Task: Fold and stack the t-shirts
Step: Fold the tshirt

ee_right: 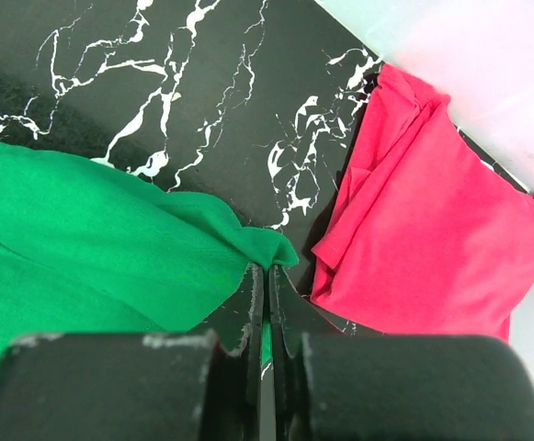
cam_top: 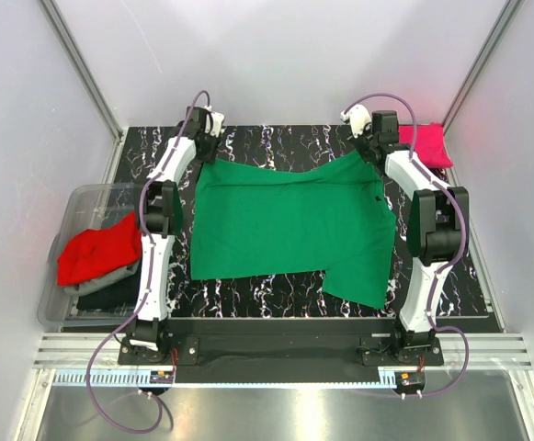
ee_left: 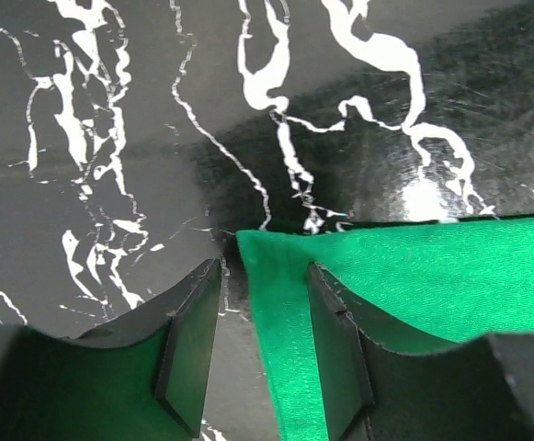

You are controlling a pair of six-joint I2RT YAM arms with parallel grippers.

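Green t-shirt lies spread flat on table. Bin at left holds red shirt over grey shirt and black shirt. Left gripper, part open, straddles its far-left corner. Right gripper pinches its far-right corner, with pink shirt just beside.

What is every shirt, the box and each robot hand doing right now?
green t-shirt, spread out flat.
pink t-shirt, loosely folded, far right corner.
red t-shirt, crumpled in clear bin.
clear bin, holding shirts.
left gripper, open over green corner.
right gripper, shut on green corner.
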